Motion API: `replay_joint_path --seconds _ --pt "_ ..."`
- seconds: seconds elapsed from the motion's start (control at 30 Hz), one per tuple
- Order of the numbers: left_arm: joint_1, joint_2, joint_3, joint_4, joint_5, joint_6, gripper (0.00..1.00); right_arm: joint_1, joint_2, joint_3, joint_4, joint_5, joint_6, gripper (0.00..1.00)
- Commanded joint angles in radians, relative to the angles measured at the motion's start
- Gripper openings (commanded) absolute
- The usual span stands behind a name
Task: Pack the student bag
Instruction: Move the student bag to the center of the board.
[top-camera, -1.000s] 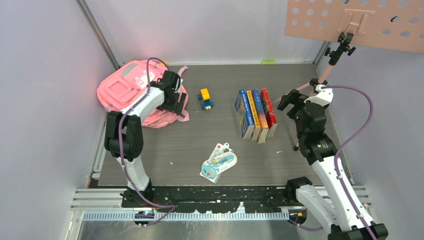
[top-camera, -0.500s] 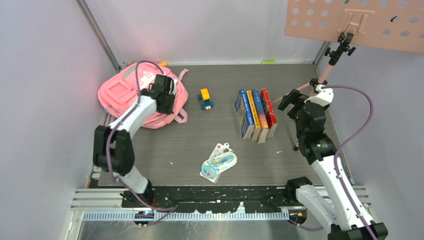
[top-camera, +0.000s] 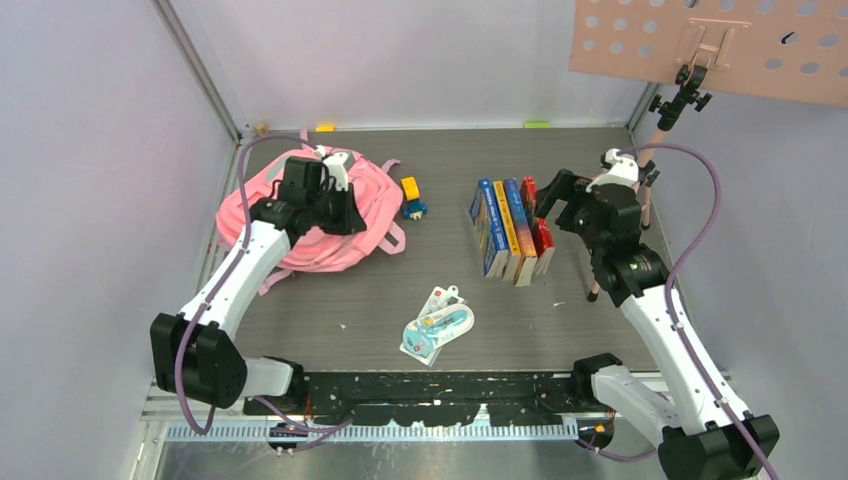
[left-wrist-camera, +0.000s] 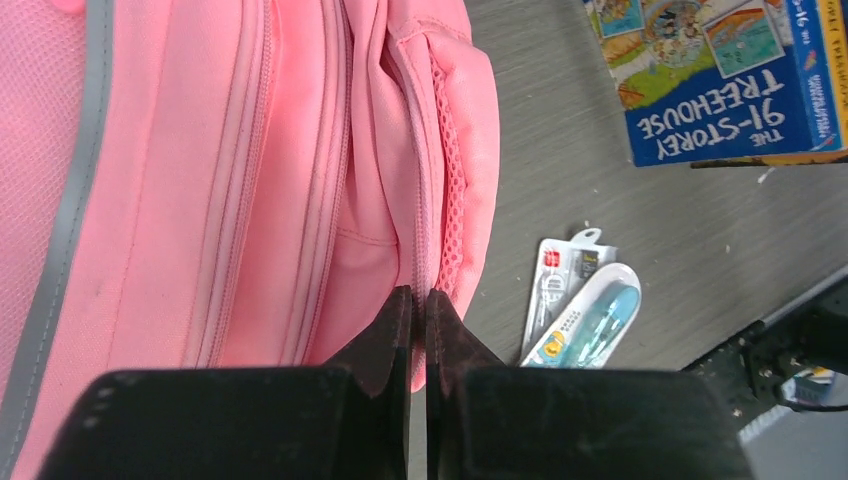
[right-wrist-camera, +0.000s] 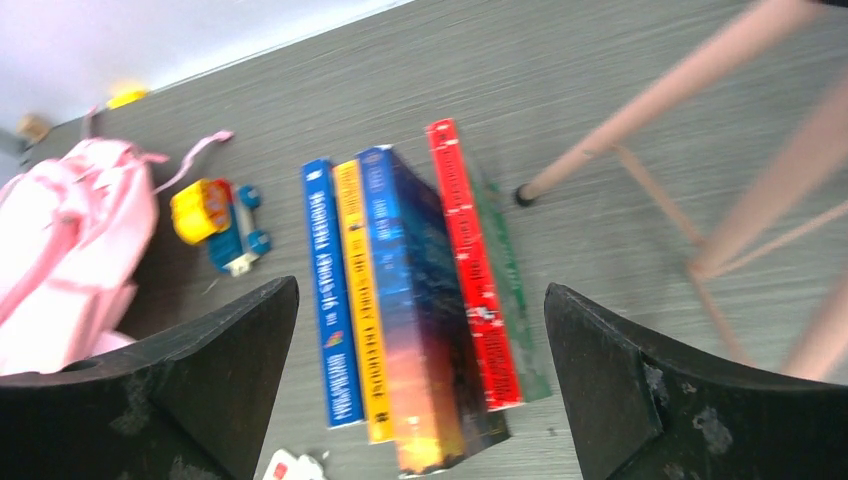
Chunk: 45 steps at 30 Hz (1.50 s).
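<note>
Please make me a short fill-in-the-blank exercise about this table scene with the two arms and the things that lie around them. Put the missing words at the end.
1. The left gripper is shut on fabric of the student bag, whose colour is ___.
2. The right gripper hovers with its fingers wide ___.
3. The yellow and blue toy lies between the student bag and the row of ___.

Missing words: pink; open; books.

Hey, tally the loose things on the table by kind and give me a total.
Soft pink fabric backpack: 1
Paperback books standing in a row: 4
Yellow and blue toy block vehicle: 1
Overlapping carded stationery packs: 2, as far as shows
Total: 8
</note>
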Motion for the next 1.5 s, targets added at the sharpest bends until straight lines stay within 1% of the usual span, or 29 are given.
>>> replay_joint_path --seconds 0.0,0.1,0.17,0.33,0.4,0.5,0.57,0.63,0.7,0.73,0.83,0.87,0.9,0.97,1.0,1.03,1.07,1.1,1.17,1.2,1.23,1.3,1.4,1.43,1.47 --pt "-0.004 -0.031 0.033 0.034 0.145 -0.037 0.0 0.082 0.056 0.093 -0.026 -0.12 0.027 1.0" --pt "-0.006 -0.025 0.013 0.026 0.251 -0.043 0.0 0.148 0.088 0.107 -0.022 -0.112 0.039 1.0" --pt "-0.014 -0.016 0.001 -0.004 0.298 -0.04 0.0 0.194 0.122 0.113 -0.015 -0.097 0.046 1.0" --pt "-0.089 -0.041 -0.07 -0.007 0.259 -0.028 0.0 0.292 0.181 0.139 -0.014 -0.046 0.05 1.0" --pt "-0.113 -0.045 -0.075 -0.042 0.236 -0.021 0.0 0.315 0.197 0.13 0.004 -0.044 0.059 1.0" --pt "-0.119 -0.076 -0.085 -0.129 0.134 -0.041 0.0 0.341 0.221 0.117 0.039 -0.066 0.078 1.0" --pt "-0.119 -0.125 -0.115 -0.161 0.0 -0.115 0.0 0.356 0.24 0.115 0.049 -0.071 0.077 1.0" --pt "-0.118 -0.195 -0.173 -0.144 -0.054 -0.209 0.0 0.37 0.262 0.119 0.052 -0.071 0.07 1.0" --pt "-0.117 -0.282 -0.258 -0.082 -0.079 -0.31 0.0 0.383 0.286 0.128 0.053 -0.081 0.065 0.97" --pt "-0.117 -0.342 -0.316 -0.056 -0.109 -0.35 0.0 0.387 0.293 0.136 0.053 -0.087 0.067 0.95" --pt "-0.114 -0.442 -0.403 -0.044 -0.227 -0.447 0.0 0.419 0.322 0.142 0.068 -0.108 0.081 0.93" --pt "-0.114 -0.463 -0.419 -0.048 -0.245 -0.464 0.03 0.429 0.329 0.142 0.078 -0.108 0.086 0.93" --pt "-0.113 -0.479 -0.425 -0.052 -0.251 -0.473 0.14 0.449 0.336 0.144 0.082 -0.106 0.087 0.93" --pt "-0.112 -0.489 -0.409 -0.076 -0.255 -0.474 0.45 0.479 0.359 0.156 0.085 -0.094 0.099 0.92" --pt "-0.112 -0.485 -0.39 -0.091 -0.255 -0.461 0.67 0.487 0.38 0.162 0.084 -0.103 0.108 0.93" --pt "-0.111 -0.48 -0.366 -0.105 -0.253 -0.443 0.87 0.504 0.39 0.176 0.085 -0.109 0.113 0.93" --pt "-0.107 -0.472 -0.343 -0.115 -0.251 -0.43 0.97 0.512 0.414 0.182 0.089 -0.116 0.119 0.92" --pt "-0.096 -0.461 -0.319 -0.119 -0.242 -0.416 0.99 0.528 0.426 0.195 0.097 -0.117 0.122 0.93" --pt "-0.052 -0.434 -0.279 -0.103 -0.192 -0.384 1.0 0.549 0.469 0.216 0.115 -0.123 0.124 0.92" --pt "-0.018 -0.414 -0.259 -0.095 -0.156 -0.372 1.0 0.56 0.503 0.223 0.119 -0.13 0.125 0.9" --pt "0.022 -0.396 -0.241 -0.095 -0.116 -0.356 1.0 0.562 0.523 0.238 0.126 -0.138 0.123 0.85" --pt "0.116 -0.359 -0.21 -0.116 -0.08 -0.325 1.0 0.575 0.579 0.263 0.129 -0.158 0.125 0.8" --pt "0.25 -0.354 -0.204 -0.113 -0.095 -0.304 1.0 0.601 0.672 0.291 0.128 -0.186 0.13 0.78" --pt "0.31 -0.365 -0.212 -0.108 -0.127 -0.305 1.0 0.608 0.708 0.303 0.129 -0.188 0.134 0.77" --pt "0.336 -0.378 -0.219 -0.106 -0.175 -0.313 1.0 0.621 0.726 0.31 0.13 -0.192 0.135 0.77"
